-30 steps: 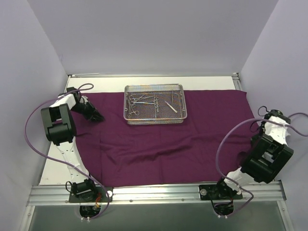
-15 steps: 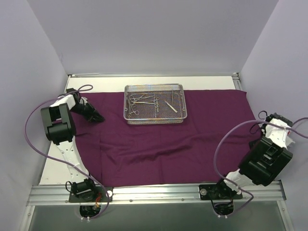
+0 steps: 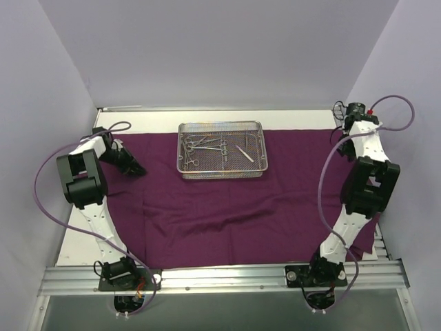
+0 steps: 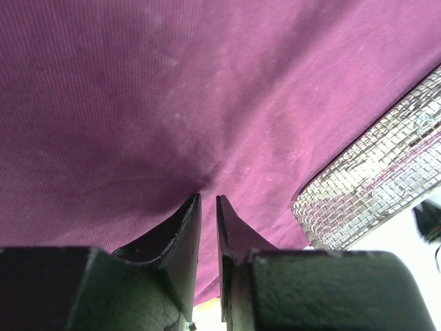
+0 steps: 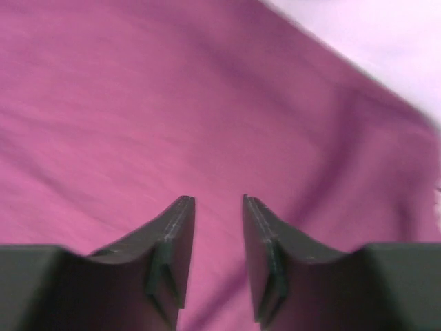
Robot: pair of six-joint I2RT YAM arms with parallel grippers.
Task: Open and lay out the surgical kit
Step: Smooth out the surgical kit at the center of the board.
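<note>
The dark purple cloth wrap (image 3: 234, 200) lies spread over the table. On its far middle stands the silver wire-mesh tray (image 3: 220, 125), holding scissor-handled forceps (image 3: 202, 145) and tweezers (image 3: 244, 152). My left gripper (image 3: 138, 167) rests on the cloth left of the tray. In the left wrist view its jaws (image 4: 208, 198) stand almost together, with no cloth gripped between them, with the tray's mesh wall (image 4: 372, 186) to the right. My right gripper (image 3: 343, 129) hangs over the cloth's far right corner. There it is open (image 5: 218, 200) above the cloth (image 5: 138, 103), with nothing between the fingers.
Pale walls close in the left, right and back sides. Bare white table (image 3: 138, 118) shows behind the cloth and along the left edge. A metal rail (image 3: 227, 276) with both arm bases runs along the near edge.
My right arm has swung from the near right edge up to the far right corner, and its jaws have parted. The left gripper has barely moved.
</note>
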